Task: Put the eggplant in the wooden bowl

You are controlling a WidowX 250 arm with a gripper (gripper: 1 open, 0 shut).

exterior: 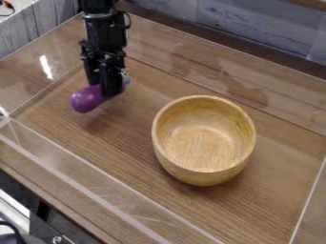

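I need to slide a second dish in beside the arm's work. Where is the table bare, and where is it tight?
Bare wood lies between the gripper, shut on the eggplant, and the wooden bowl, also along the near edge in front of the bowl and behind it toward the far wall. It is tight only at the far left, around the gripper.

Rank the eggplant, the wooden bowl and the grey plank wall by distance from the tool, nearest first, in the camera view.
1. The eggplant: gripped in the tool, sticking out to its left in the picture.
2. The wooden bowl: on the table, down and to the right.
3. The grey plank wall: beyond the table, upper right.
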